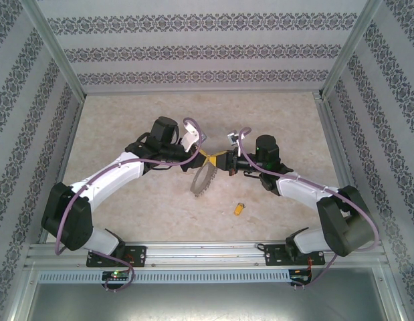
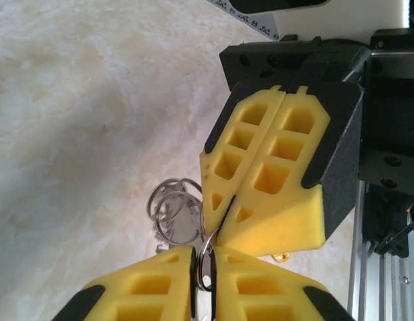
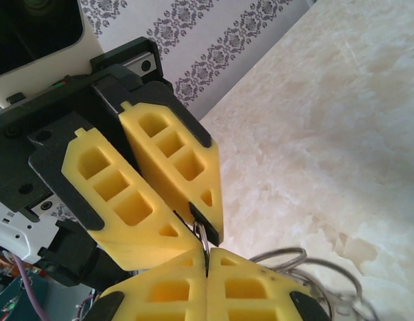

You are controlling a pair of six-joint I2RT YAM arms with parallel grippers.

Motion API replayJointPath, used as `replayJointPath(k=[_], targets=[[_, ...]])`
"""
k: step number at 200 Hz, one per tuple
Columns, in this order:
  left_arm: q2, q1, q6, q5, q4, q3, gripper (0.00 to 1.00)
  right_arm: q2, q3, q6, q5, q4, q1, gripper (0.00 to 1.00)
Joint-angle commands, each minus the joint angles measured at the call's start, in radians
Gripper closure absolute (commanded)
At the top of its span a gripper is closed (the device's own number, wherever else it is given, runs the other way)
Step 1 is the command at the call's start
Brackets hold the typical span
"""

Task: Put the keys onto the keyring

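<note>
The left hand point(image 2: 204, 259) and right hand point(image 3: 206, 261) meet mid-air, the right one pinched tight on the big thin grey metal keyring point(image 1: 202, 182) so it hangs steady at six o'clock. One small yellow-headed key point(image 1: 239, 208) lies at five o'clock on the pale stone tabletop point(image 1: 126, 120).

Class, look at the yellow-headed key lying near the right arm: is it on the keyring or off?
Off. The key lies loose on the table, apart from the keyring.

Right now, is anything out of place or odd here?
One key lies alone on the table, apart from the keyring hanging where the left hand and right hand meet. Nothing looks spilled or damaged.
</note>
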Motion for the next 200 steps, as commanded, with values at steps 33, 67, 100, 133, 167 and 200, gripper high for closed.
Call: replayJointPath(k=[33,67,100,133,167,200], targets=[[-0.055,-0.025,-0.051,-0.106,0.031,0.01,0.62,0.015,0.009,-0.02,0.025,0.078,0.006,1.0],[-0.076,-0.003,-0.114,-0.146,0.068,-0.014,0.58,0.011,0.001,-0.019,0.025,0.102,-0.003,1.0],[-0.071,0.021,-0.202,-0.066,0.132,-0.044,0.58,0.01,-0.002,-0.013,0.018,0.127,-0.018,1.0],[-0.065,0.046,-0.304,0.037,0.247,-0.091,0.59,0.01,-0.005,-0.003,0.011,0.147,-0.029,1.0],[-0.061,0.066,-0.401,0.101,0.387,-0.151,0.6,0.011,-0.006,0.007,0.011,0.163,-0.035,1.0],[-0.045,0.067,-0.459,0.146,0.475,-0.174,0.61,0.016,-0.004,0.008,0.01,0.164,-0.038,1.0]])
